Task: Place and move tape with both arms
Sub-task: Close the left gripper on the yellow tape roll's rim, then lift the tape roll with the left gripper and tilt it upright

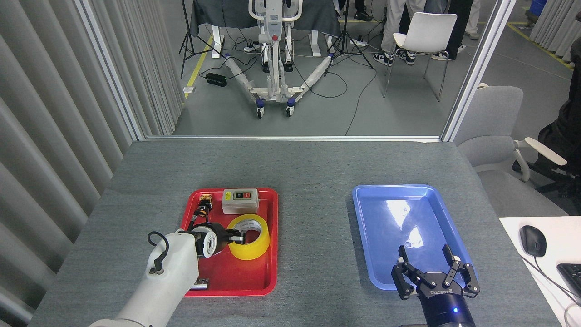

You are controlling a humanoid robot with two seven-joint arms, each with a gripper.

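The tape (254,247), a yellow roll with a white printed core, sits in the red tray (236,279) on the table's left. My left gripper (237,237) reaches it from the left. One black finger (239,236) is inside the core and the roll's left wall is pinched. The white left arm (168,272) comes up from the bottom left. My right gripper (435,271) stands open with nothing in it, over the near end of the blue tray (363,236).
In the red tray lie a grey switch box (240,201) behind the tape, small orange and black parts (203,206) at the back left, and a small item (199,285) at the near left. A white desk with a mouse (533,240) stands at right.
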